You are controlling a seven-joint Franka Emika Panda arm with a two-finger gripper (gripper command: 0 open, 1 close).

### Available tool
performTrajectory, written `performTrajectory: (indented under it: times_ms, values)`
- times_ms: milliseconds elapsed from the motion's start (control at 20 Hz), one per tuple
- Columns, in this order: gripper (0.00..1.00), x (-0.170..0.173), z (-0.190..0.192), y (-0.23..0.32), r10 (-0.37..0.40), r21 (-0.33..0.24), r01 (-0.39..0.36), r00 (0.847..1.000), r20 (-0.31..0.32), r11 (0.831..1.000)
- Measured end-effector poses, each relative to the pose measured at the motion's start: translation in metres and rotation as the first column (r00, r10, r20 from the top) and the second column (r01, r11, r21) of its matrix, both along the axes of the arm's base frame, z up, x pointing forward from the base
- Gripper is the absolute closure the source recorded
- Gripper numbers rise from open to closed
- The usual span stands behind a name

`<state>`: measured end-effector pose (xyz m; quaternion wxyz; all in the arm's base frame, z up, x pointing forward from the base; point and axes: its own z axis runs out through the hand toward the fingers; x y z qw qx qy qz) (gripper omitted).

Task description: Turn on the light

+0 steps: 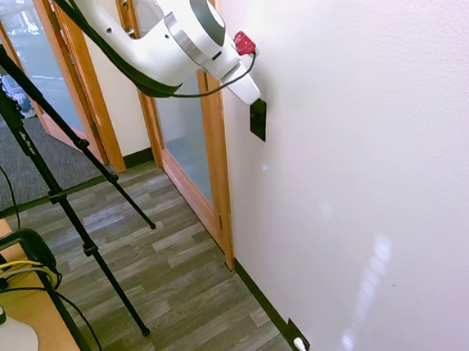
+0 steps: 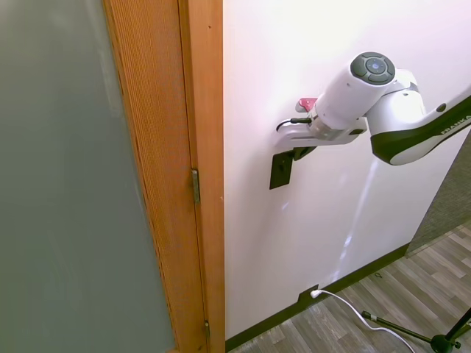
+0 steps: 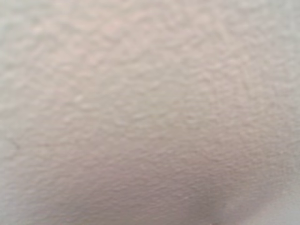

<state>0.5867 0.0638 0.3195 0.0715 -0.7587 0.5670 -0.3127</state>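
No lamp shows; the light itself is out of view. Its switch (image 1: 258,121) (image 2: 280,170) is a small black upright plate on the white wall, just right of the wooden door frame. My gripper (image 1: 257,100) (image 2: 301,153) is pressed up against the wall at the top edge of the switch, coming in from above it. The white hand hides how the tips stand. The wrist view is filled with blurred white wall texture (image 3: 150,93), very close.
A wooden door frame (image 2: 199,147) with frosted glass (image 1: 186,139) borders the switch. Low on the wall, a black outlet plate with a white plug (image 1: 299,341) (image 2: 312,294) sits at the baseboard. A wooden desk corner (image 1: 35,341) is nearby.
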Motion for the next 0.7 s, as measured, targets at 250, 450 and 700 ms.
performTrajectory:
  times_ms: [250, 450, 700]
  values:
    - [0.0, 0.001, 0.002, -0.001, 0.053, -0.03, -0.054, 0.998, -0.024, 0.998]
    - [0.0, -0.004, 0.007, -0.002, 0.077, -0.042, -0.078, 0.997, -0.026, 0.996]
    - [0.0, -0.027, 0.004, -0.009, 0.146, -0.052, -0.149, 0.988, -0.051, 0.988]
